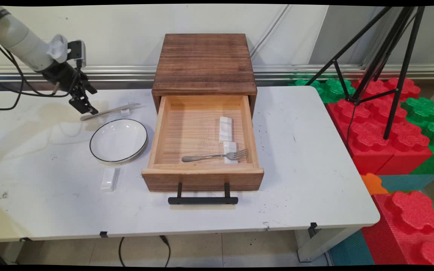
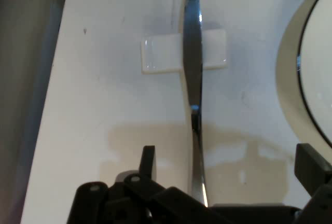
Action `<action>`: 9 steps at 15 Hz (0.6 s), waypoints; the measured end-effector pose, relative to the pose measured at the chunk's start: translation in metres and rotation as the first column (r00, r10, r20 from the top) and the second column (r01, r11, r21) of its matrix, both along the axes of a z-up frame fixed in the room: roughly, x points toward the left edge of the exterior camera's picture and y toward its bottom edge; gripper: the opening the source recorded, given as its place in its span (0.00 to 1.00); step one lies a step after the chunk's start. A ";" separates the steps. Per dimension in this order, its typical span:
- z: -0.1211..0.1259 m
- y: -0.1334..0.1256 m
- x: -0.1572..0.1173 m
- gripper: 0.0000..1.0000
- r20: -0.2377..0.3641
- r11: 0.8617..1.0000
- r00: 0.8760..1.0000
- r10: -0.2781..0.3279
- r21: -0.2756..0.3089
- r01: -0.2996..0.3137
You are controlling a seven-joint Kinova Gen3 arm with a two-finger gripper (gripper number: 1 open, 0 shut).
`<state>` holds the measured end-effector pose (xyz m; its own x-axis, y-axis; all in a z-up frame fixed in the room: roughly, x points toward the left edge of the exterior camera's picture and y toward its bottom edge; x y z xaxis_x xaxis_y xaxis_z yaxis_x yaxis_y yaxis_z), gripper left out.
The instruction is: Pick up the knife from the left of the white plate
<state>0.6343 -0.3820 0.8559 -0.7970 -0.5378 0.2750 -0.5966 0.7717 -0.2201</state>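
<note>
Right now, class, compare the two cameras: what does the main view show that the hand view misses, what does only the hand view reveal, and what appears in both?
Only the main view shows the open wooden drawer box, the steel fork inside it, and the black tripod. Only the hand view shows the open black claw straddling the knife's handle. Both show the silver table knife lying across a small white rectangular rest, beside the black-rimmed white plate.

Our arm [image 1: 21, 39] is a rounded white tube. A pale ribbed knob and a small black and silver box sit at its wrist. Below these our hand [image 1: 85, 107] is black throughout, built of jointed bars with round pivot pins, ending in two squared fingers [image 2: 148, 163]. Thin black cables [image 1: 4, 75] loop beneath the arm.
</note>
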 end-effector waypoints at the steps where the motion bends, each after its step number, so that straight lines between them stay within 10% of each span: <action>1: -0.004 -0.003 0.001 1.00 -0.001 1.000 1.000 -0.001 0.004 0.001; 9: -0.040 -0.030 0.007 1.00 -0.017 0.999 1.000 -0.007 0.041 0.008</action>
<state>0.6411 -0.4117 0.8162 -0.7962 -0.5431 0.2668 -0.5945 0.7841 -0.1781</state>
